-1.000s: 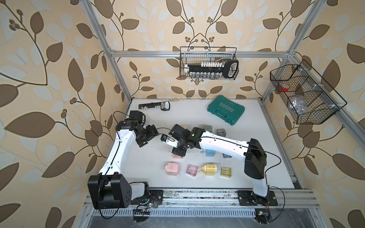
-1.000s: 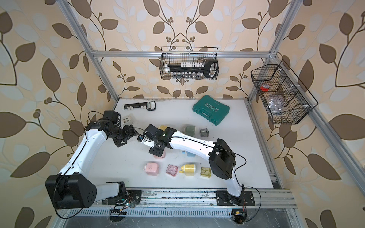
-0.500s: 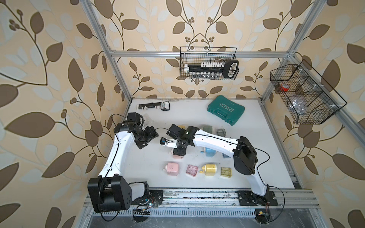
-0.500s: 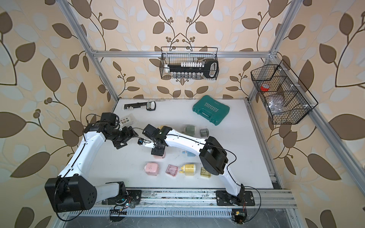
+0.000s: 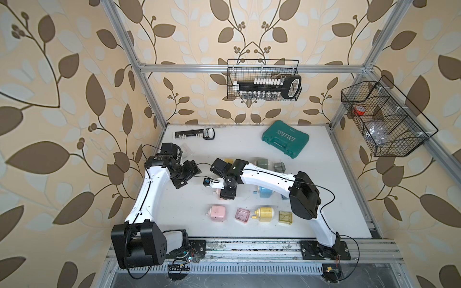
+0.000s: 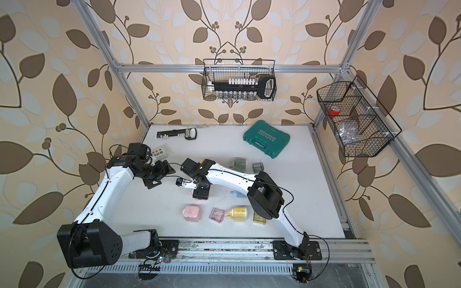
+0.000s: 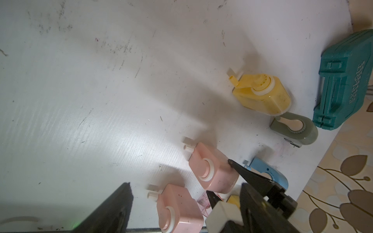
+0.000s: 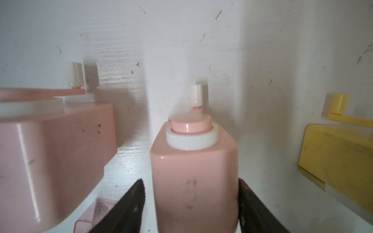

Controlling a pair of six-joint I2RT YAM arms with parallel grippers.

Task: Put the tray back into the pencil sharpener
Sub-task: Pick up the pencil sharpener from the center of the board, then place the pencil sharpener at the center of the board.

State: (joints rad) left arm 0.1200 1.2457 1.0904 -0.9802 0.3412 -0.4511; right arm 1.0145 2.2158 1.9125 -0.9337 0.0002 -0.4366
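Right claw [image 8: 190,182] apart, straddling pink sharpener [image 8: 193,157], not clamped as far as I see. Pink tray [image 8: 93,211] lies loose on table [image 8: 181,40], just outside one finger. Left claw [image 5: 186,175] apart, empty, well off. Insertion not yet begun, I judge

The white table [image 5: 174,214] is scuffed with dark marks. A pink sharpener [image 8: 193,171] rests on it between the jaws of the right pincer [image 8: 189,185]. On the pincer's rail side runs a row: a second pink sharpener [image 5: 216,213], a pink tray [image 5: 242,215], a yellow sharpener [image 5: 264,213] and a yellow tray [image 5: 285,218]. Behind the pincer, partly under the arm, lies a blue sharpener [image 5: 264,193]. On its wall side sit a far yellow sharpener [image 7: 262,94], a green sharpener [image 5: 263,163] and a grey tray [image 5: 279,166] — and well beyond them a teal case [image 5: 285,138] and a black rack [image 5: 194,134].
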